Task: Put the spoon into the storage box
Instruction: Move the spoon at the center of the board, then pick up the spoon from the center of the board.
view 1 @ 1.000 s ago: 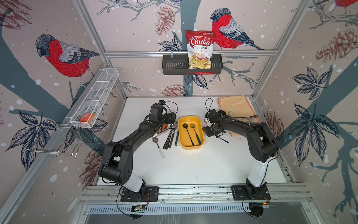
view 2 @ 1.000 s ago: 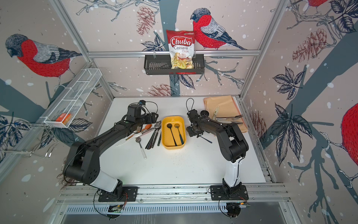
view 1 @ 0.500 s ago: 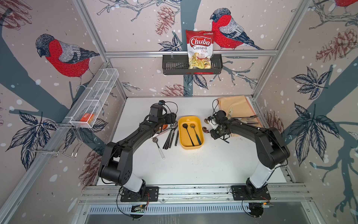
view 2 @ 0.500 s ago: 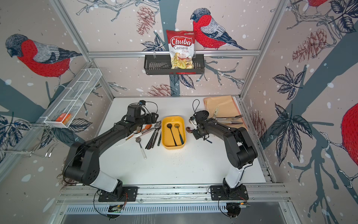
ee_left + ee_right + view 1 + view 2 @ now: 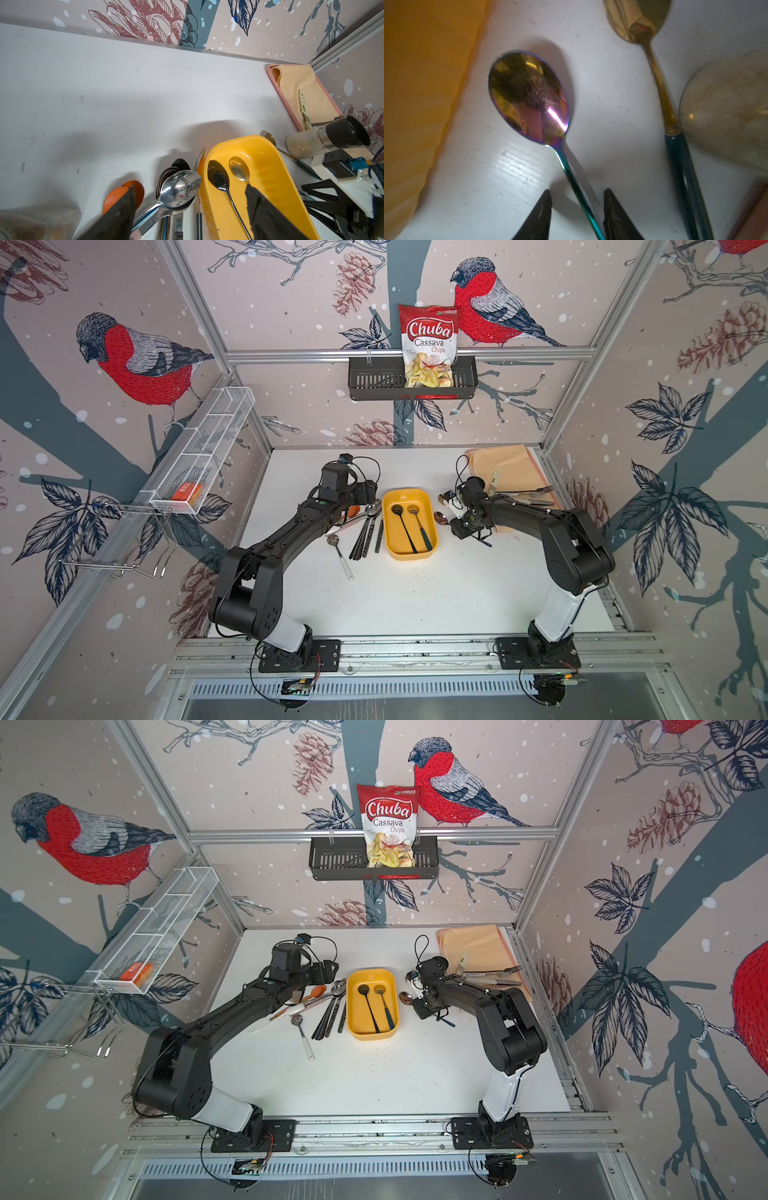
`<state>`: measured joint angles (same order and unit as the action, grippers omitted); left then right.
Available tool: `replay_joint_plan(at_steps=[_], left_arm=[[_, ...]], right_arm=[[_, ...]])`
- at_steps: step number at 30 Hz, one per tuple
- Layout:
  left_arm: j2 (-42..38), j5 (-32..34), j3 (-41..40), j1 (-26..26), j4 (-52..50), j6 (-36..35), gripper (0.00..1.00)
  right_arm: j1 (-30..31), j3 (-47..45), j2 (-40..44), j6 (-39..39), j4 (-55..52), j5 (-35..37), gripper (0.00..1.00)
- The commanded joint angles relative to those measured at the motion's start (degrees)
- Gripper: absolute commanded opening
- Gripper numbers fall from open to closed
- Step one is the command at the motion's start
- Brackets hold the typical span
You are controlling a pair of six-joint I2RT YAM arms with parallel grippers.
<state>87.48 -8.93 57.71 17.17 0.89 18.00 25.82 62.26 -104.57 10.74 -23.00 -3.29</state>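
The spoon point(image 5: 529, 97) at our storage box's point(image 5: 409, 553) three o'clock lies between our low-reaching right gripper's point(image 5: 577, 209) parted fingertips, not yet pinched; our left gripper point(image 5: 187, 209) hovers spread.

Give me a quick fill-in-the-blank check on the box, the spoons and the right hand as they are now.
1. The yellow storage box holds ____ spoons.
2. The handle of the iridescent spoon runs between the fingers of the ____ hand.
3. That spoon's bowl lies on the white ____, beside the box.
4. The chips bag stands in the ____ wall basket.

Missing words: two; right; table; black
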Motion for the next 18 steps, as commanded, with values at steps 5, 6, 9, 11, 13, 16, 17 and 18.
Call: replay_joint_plan(at_steps=[5,6,9,11,13,16,17,18], left_arm=[[-0.21,-0.16,0.38,0.05,0.98,-0.77,0.84],[-0.18,-0.12,0.36,0.06,1.01,-0.78,0.84],[-0.12,-0.13,0.29,0.05,1.0,-0.86,0.84],[-0.12,-0.13,0.21,0.05,1.08,-0.88,0.84],[-0.03,-0.21,0.21,0.06,1.21,-0.93,0.84],[0.19,-0.45,0.29,0.01,1.37,-0.93,0.84],[0.23,-0.56,0.29,0.04,1.37,-0.96,0.84],[0.32,-0.65,0.29,-0.01,1.44,-0.97,0.84]], right_arm=[[0.05,-1.08,-0.8,-0.32,0.68,-2.1,0.27],[0.18,-1.17,-0.87,-0.5,0.47,-2.31,0.25],[0.36,-1.76,-0.73,-1.12,0.15,-2.6,0.21],[0.7,-2.36,-0.66,-1.52,0.15,-2.69,0.19],[1.03,-2.92,-0.72,-1.87,0.11,-2.82,0.15],[1.82,-3.46,-1.0,-2.57,0.15,-2.48,0.12],[2.1,-3.48,-1.18,-2.87,0.1,-2.22,0.11],[2.36,-3.5,-1.16,-2.98,0.07,-1.89,0.1]])
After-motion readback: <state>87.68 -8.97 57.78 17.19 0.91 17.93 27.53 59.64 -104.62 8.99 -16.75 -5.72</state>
